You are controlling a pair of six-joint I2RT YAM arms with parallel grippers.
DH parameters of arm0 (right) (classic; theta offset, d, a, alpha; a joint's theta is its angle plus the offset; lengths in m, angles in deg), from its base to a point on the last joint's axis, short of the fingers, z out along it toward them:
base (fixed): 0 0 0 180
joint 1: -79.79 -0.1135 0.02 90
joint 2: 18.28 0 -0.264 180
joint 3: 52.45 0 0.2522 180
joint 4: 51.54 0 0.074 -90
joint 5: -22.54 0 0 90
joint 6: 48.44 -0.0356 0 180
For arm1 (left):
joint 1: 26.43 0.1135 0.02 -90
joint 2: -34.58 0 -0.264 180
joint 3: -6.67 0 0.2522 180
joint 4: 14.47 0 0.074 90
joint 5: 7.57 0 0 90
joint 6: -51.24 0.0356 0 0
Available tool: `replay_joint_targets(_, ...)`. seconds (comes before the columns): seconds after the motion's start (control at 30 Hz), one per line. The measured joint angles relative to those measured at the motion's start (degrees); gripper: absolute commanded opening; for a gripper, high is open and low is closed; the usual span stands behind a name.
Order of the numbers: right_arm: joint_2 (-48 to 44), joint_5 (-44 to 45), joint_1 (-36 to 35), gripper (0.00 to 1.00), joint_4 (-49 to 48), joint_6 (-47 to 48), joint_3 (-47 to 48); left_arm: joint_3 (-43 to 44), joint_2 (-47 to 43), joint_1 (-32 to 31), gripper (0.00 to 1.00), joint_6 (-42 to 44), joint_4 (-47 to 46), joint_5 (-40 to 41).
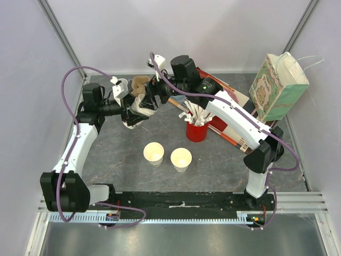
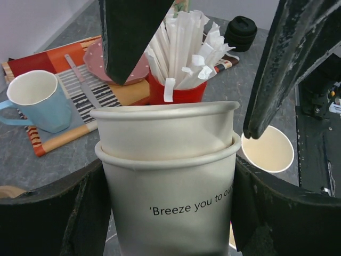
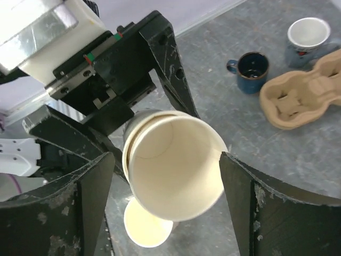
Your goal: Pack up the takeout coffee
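Aloft, the left jaws pinch a stack of two nested paper cups (image 2: pixel 170 181) above the worktop (image 1: pixel 114 160), rear left of centre. The right jaws stand spread either side of the upper rim, not gripping it. Two more open-topped cups (image 1: pixel 153 153) stand side by side near the front.

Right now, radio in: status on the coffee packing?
Left gripper shut on nested cups. Right gripper open around top cup. Two more cups stand on table.

Bright, even light; blurred near edges.
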Motion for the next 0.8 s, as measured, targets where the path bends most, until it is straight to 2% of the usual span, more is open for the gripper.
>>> replay_joint_targets(0.2, 0.59, -5.09, -0.04, 0.57, -2.27, -3.69, 0.04, 0.00, -0.02, -0.76, 0.56, 2.10, 2.10, -0.68)
replay_joint_targets(0.63, 0.81, -8.52, -0.07, 0.55, -4.07, -6.54, -1.92, 0.00, -0.02, -0.76, 0.56, 3.61, 2.84, -0.63)
replay_joint_targets(0.8, 1.33, -8.55, -0.17, 0.47, -3.80, -6.67, -2.01, 0.00, -0.02, -0.76, 0.56, 3.67, 2.89, -0.63)
